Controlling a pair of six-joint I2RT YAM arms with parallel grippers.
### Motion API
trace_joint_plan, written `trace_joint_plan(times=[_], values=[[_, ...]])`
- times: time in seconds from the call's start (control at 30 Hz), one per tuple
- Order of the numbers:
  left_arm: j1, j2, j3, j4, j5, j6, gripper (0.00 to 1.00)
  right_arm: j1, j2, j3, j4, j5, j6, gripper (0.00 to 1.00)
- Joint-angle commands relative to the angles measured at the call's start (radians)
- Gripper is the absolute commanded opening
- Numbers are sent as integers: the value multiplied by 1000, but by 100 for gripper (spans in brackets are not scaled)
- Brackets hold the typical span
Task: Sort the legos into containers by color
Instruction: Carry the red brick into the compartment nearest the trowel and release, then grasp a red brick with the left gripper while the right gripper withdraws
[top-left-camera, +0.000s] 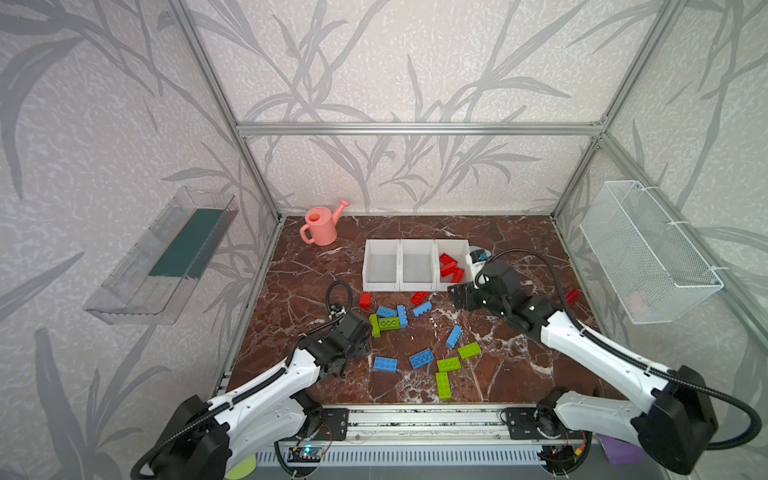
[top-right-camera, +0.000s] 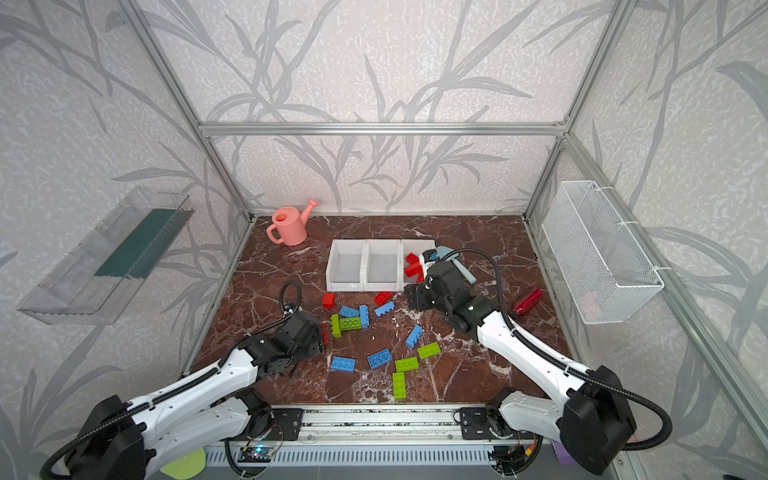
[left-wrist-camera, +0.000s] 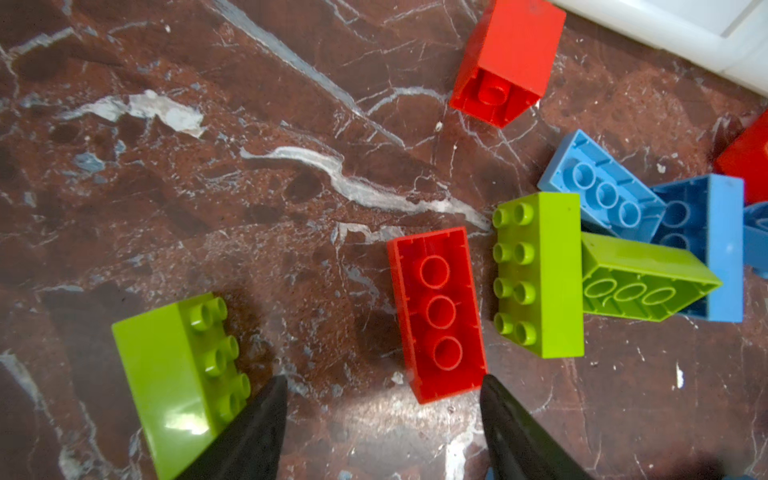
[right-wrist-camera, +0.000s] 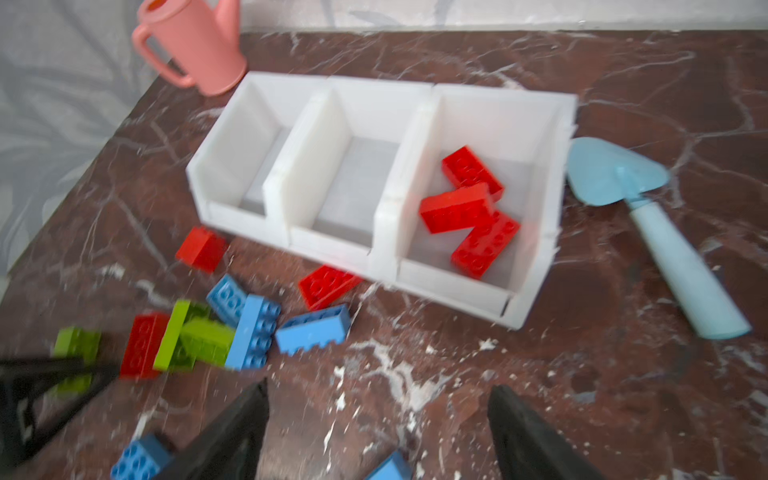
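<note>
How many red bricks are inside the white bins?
3 bricks, all in the end bin beside the trowel: one near its back wall, one central, one near its front lip. None looks hidden.

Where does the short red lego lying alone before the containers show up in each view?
In a top view: short red lego in front of the containers, left end.
In a top view: same spot.
Left wrist: it lies beyond the long red lego, underside showing.
Right wrist: it lies before the bin nearest the pink watering can.
Shared landmark: the white containers, in all four.
</note>
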Motion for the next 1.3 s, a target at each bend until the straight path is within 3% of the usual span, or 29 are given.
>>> trace_joint_plan(times=[0.0, 0.23, 0.5, 0.77, 0.9, 1.27], values=[[30, 29, 42, 42, 43, 22, 78, 56, -102, -128, 141, 125, -52, 84], [55, 181, 99, 67, 105, 37, 80, 75, -219, -301, 232, 129, -4, 84], [83, 312, 153, 63, 142, 41, 69, 78, -238, -346, 288, 127, -10, 84], [97, 412, 213, 24, 181, 70, 42, 78, -250, -371, 313, 123, 0, 84], [98, 425, 225, 16, 186, 75, 13, 79, -266, -379, 317, 126, 4, 84], [96, 367, 281, -74, 143, 108, 13, 79, -272, -392, 331, 102, 34, 84]])
